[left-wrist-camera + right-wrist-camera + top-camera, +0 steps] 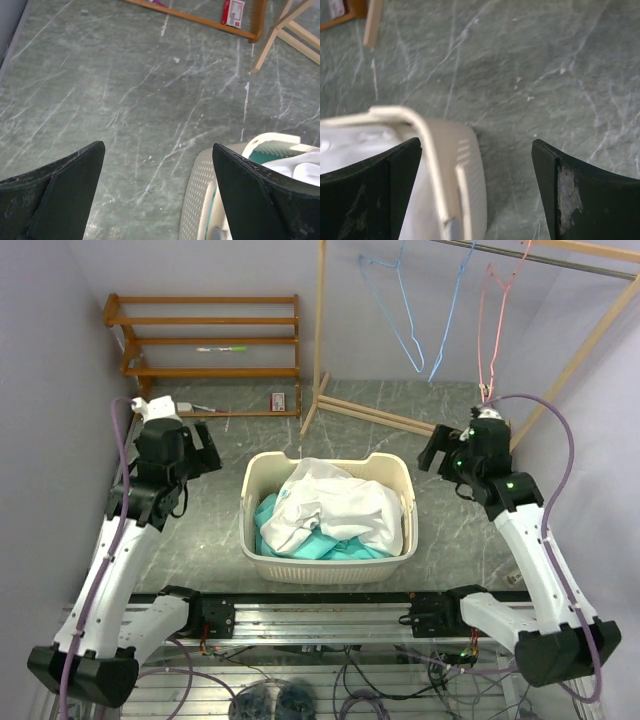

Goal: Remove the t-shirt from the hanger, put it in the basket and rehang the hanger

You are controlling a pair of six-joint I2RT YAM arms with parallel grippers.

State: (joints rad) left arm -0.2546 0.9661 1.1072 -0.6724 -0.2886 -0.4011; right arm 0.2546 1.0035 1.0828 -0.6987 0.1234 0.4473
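Grey marbled table (200, 530); white t-shirt (335, 502) lies in the basket (330, 568); left jaws and right jaws spread, empty.

The left arm (110, 570) leans up and out to the left, elbow high, wrist bent inward. Its left gripper (157, 150) hangs in the air, jaws spread wide, nothing between them. Across the way, the right arm (535, 540) mirrors it, reaching up and out to the right. The right gripper (476, 145) points down and inward, jaws wide apart too, holding nothing.
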